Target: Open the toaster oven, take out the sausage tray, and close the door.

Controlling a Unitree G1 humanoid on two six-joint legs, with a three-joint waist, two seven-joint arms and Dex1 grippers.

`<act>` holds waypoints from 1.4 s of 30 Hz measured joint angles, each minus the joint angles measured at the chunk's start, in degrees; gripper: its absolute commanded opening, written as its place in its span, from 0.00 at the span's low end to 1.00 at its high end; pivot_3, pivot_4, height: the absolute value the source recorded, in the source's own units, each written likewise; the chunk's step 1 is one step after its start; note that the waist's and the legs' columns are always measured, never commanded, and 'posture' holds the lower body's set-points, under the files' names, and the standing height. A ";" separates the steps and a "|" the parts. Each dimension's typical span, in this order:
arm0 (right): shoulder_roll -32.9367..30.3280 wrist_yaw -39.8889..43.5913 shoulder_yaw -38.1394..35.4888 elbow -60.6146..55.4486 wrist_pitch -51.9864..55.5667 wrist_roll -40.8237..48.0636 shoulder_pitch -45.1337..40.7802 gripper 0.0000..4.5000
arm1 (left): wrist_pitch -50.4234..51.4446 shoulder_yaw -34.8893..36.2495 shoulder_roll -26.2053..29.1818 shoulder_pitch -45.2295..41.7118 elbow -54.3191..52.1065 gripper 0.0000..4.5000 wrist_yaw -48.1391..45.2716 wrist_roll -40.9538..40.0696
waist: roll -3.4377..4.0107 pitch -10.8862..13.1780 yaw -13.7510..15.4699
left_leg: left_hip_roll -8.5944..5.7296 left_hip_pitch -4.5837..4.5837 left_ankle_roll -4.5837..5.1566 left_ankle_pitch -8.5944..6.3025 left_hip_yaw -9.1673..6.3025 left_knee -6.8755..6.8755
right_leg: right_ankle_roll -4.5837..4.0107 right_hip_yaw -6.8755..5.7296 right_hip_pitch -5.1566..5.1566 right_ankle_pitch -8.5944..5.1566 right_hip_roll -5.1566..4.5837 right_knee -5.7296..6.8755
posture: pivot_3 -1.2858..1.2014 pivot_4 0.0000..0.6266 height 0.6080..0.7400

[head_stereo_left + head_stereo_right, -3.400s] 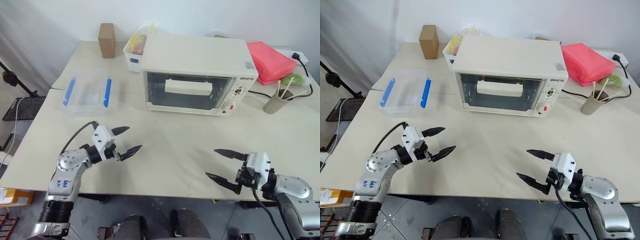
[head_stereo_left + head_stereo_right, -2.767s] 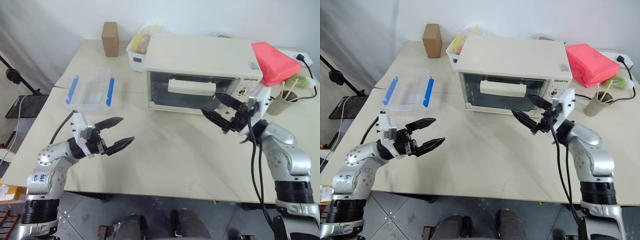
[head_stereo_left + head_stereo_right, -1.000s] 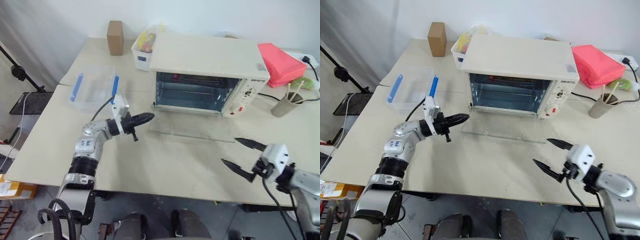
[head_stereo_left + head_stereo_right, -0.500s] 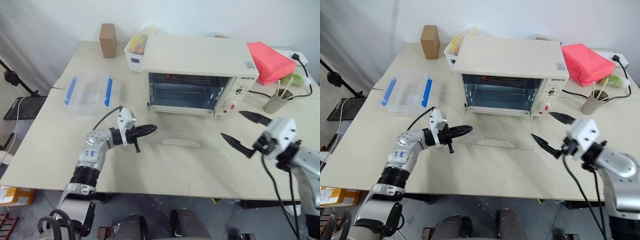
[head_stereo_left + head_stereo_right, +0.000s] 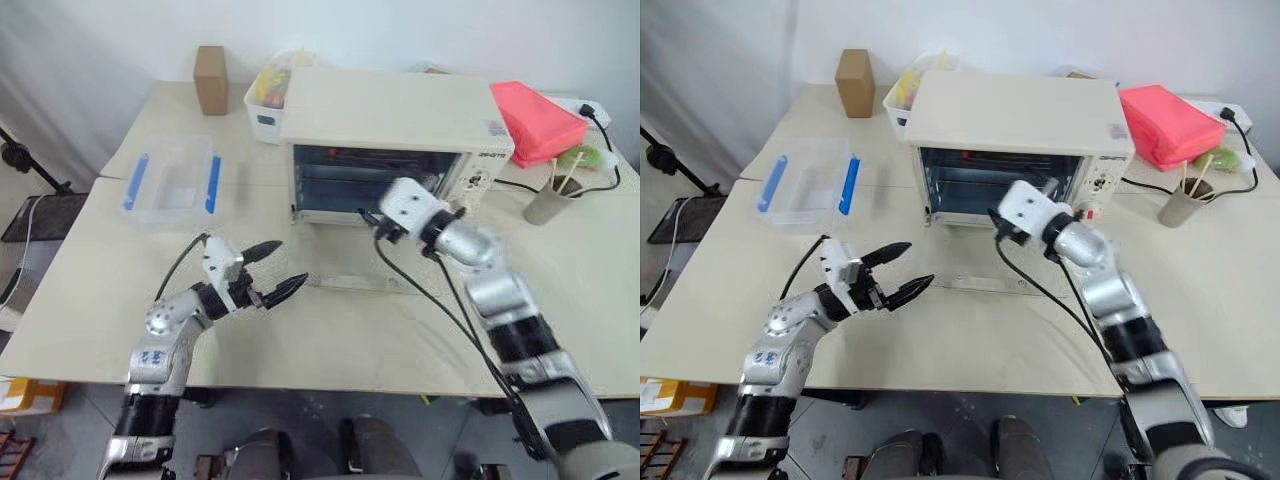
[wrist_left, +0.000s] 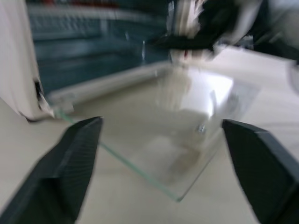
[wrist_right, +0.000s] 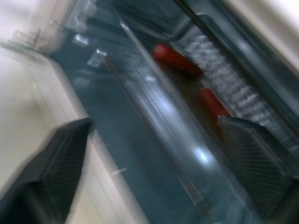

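**Oven open, right arm at its mouth**

With the door point(image 5: 985, 270) folded down flat on the table point(image 5: 1200, 300) in front of it, the toaster oven point(image 5: 1015, 145) stands open, its dark cavity facing the robot. Deep inside that cavity sits the sausage tray point(image 7: 224, 88), with two red sausages point(image 7: 175, 58) lying on its wire rack; it has not been taken out.

From the oven's right front corner the right arm reaches across the opening, and the right gripper point(image 7: 159, 154) is at the oven's mouth, pointing into the cavity. Its two black fingers point(image 7: 60, 158) stand wide apart with nothing between them, not touching the tray.

Off the oven's front left corner, just beside the lowered glass, the left gripper point(image 5: 895, 272) hovers over the table. Its jaws are spread wide and grasp nothing; they point toward the door's near left corner, clear of it.

Left of the oven lies a clear plastic box point(image 5: 805, 182) with blue clips. Behind the oven's left end stand a brown carton point(image 5: 851, 82) and a white bin point(image 5: 902, 100). To the oven's right rest a red pouch point(image 5: 1170, 125) and a cup point(image 5: 1177, 205) holding sticks.
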 measured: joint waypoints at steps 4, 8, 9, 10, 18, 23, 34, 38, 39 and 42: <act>1.06 -6.63 2.74 11.62 -5.01 -6.68 -6.29 1.00 | 1.30 0.81 0.17 3.13 -5.38 0.99 2.66 -0.75 | 0.00 0.00 -0.12 | -0.04 -0.17 0.03 -0.01 0.01 0.03 | 0.00 -0.02 -0.07 0.00 -0.06 -0.07 | 0.52 0.24 1.00; 2.56 -11.69 5.26 19.34 -6.53 -12.00 -11.53 0.96 | 1.94 0.85 0.25 4.94 -7.20 1.00 4.23 -1.05 | 0.01 0.00 -0.33 | -0.01 -0.33 0.03 0.01 0.00 0.10 | 0.00 -0.04 -0.27 0.00 -0.04 0.03 | 0.52 0.24 1.00; 2.96 -12.64 5.86 21.21 -6.62 -12.89 -12.50 0.91 | 1.94 0.74 0.25 4.97 -7.45 1.00 4.67 -1.03 | 0.01 0.00 -0.36 | -0.01 -0.39 0.02 0.03 0.00 0.10 | 0.00 -0.03 -0.33 0.00 -0.04 0.07 | 0.52 0.24 1.00; 3.28 -13.38 6.27 22.63 -6.70 -13.54 -13.08 0.87 | 1.95 0.66 0.24 4.98 -7.59 1.00 5.19 -1.01 | 0.01 0.00 -0.38 | -0.02 -0.44 0.02 0.04 0.00 0.11 | 0.00 -0.03 -0.41 0.00 -0.05 0.12 | 0.52 0.24 1.00; 4.10 -17.18 7.39 28.55 -7.89 -16.99 -16.38 0.29 | 1.60 -0.55 0.16 0.93 -5.81 1.00 5.70 -0.99 | 0.01 0.00 -0.42 | -0.03 -0.62 0.00 0.09 0.09 0.17 | 0.00 0.04 -0.71 0.00 -0.06 0.51 | 0.52 0.24 1.00; 3.71 -17.97 8.73 28.77 -8.50 -19.93 -17.24 0.02 | -1.03 -2.52 -1.08 -11.51 4.96 1.00 4.11 0.55 | -0.07 -0.04 -0.49 | -0.02 -0.61 -0.02 0.14 0.11 0.17 | 0.00 0.01 -0.70 0.00 -0.03 0.55 | 0.52 0.24 1.00; 1.89 -15.94 8.70 24.69 -8.40 -21.90 -15.97 0.02 | -5.66 -1.78 -1.54 -28.49 24.71 1.00 0.47 0.74 | -0.07 -0.03 -0.83 | -0.02 -0.75 -0.02 0.16 0.11 0.14 | 0.00 -0.06 -0.86 0.00 -0.05 0.73 | 0.52 0.24 1.00; -0.87 -11.44 8.63 13.48 -7.23 -22.12 -10.69 0.02 | -6.70 -1.10 -1.57 -31.36 29.08 1.00 -0.11 0.74 | -0.07 -0.03 -0.61 | -0.01 -0.80 -0.02 0.16 0.08 0.07 | 0.00 -0.10 -0.95 0.00 -0.04 0.71 | 0.52 0.24 1.00; -1.39 -10.09 8.55 10.08 -6.64 -22.11 -9.09 0.02 | -7.04 -0.96 -1.63 -31.58 29.76 1.00 -0.39 0.74 | -0.07 -0.03 -0.81 | -0.01 -0.80 -0.02 0.16 0.08 0.03 | 0.00 -0.11 -0.96 0.00 -0.04 0.71 | 0.52 0.24 1.00; -2.63 -7.05 8.12 1.94 -4.66 -22.05 -4.79 0.02 | -7.64 -0.75 -1.86 -31.93 31.66 1.00 -1.00 0.74 | -0.07 -0.03 -0.91 | 0.01 -0.80 -0.03 0.16 0.07 0.08 | 0.00 -0.13 -0.97 0.00 -0.03 0.77 | 0.52 0.24 1.00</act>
